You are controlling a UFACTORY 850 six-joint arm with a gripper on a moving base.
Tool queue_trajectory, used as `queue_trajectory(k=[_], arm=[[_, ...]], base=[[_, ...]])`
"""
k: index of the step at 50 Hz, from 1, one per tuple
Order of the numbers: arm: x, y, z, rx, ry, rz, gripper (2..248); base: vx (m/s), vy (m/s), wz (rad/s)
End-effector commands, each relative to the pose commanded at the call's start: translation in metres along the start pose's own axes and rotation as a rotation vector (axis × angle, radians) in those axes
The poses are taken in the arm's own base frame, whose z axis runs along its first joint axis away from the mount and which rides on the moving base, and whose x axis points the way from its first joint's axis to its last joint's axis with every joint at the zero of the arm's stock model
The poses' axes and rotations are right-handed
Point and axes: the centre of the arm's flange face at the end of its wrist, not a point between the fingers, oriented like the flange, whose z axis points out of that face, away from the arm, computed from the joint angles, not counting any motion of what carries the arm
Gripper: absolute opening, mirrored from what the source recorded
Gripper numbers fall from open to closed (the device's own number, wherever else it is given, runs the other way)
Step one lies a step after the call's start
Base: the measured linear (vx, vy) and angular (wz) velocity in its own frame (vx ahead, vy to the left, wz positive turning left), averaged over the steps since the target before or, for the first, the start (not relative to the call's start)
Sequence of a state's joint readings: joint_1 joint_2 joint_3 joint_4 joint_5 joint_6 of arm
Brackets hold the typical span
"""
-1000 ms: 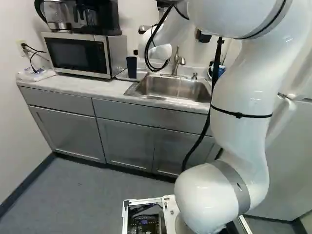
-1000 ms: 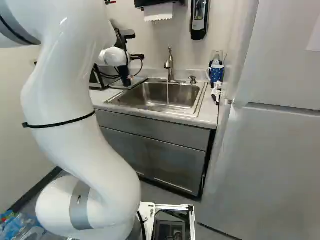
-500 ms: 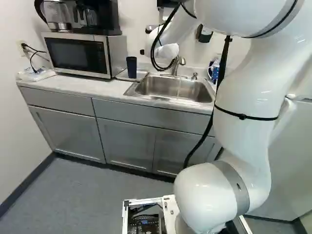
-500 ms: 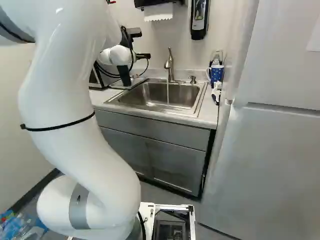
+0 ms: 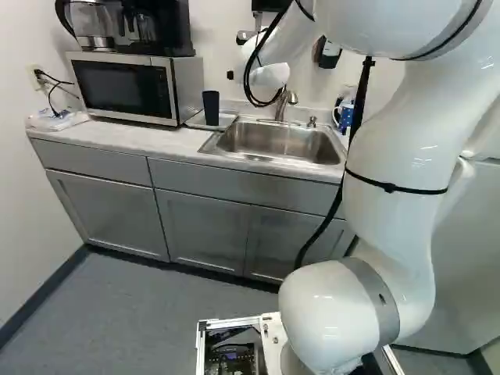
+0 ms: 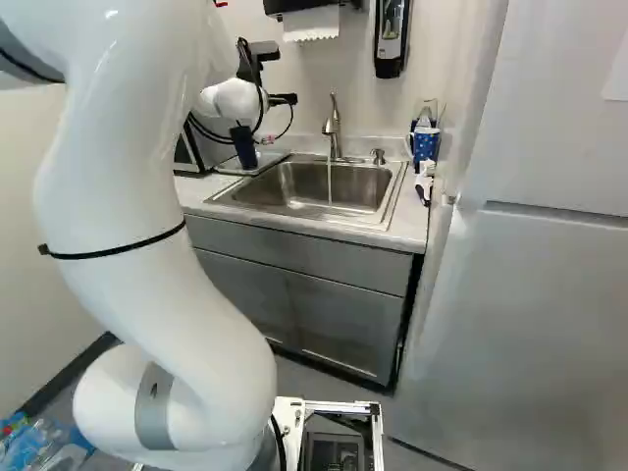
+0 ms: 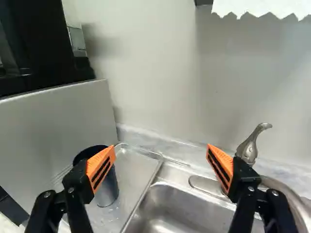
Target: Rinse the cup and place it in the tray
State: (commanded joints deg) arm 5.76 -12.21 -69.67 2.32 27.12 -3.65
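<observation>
Across the counter (image 5: 109,137) in the left base view, the microwave (image 5: 129,87) stands at the left with the coffee maker (image 5: 141,27) on top. Just to its right, the dark cup (image 5: 211,108) stands upright on the tray (image 5: 223,121), and right of that comes the sink (image 5: 273,142). Above the sink's far side, the arm's (image 5: 394,141) wrist reaches in front of the faucet (image 5: 289,97). Right of the faucet, the mug (image 5: 345,117) shows partly behind the arm and its cable.

At the left of the right base view, the wrist hangs above the tray; one orange pad of the gripper (image 6: 266,140) shows just right of the cup. Water (image 6: 330,183) runs in a thin stream from the faucet into the sink. The patterned mug stands at the counter's right end, near the fridge (image 6: 520,334), with the soap dispenser (image 6: 390,39) on the wall above and the paper towel (image 6: 312,25) farther left.

Between the fingers in the wrist view there is a wide gap, and they hold nothing. The finger on the microwave side overlaps the cup in view; whether they touch cannot be told. The other finger is in front of the faucet.
</observation>
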Motion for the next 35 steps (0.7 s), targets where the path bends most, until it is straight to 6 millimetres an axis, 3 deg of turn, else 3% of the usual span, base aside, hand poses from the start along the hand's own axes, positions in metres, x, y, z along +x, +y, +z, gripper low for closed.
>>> queue_trajectory(k=[35], arm=[[0.037, 0.051, 0.011, -0.082, 0.068, 0.006, 247]], base=[[0.000, 0.000, 0.000]])
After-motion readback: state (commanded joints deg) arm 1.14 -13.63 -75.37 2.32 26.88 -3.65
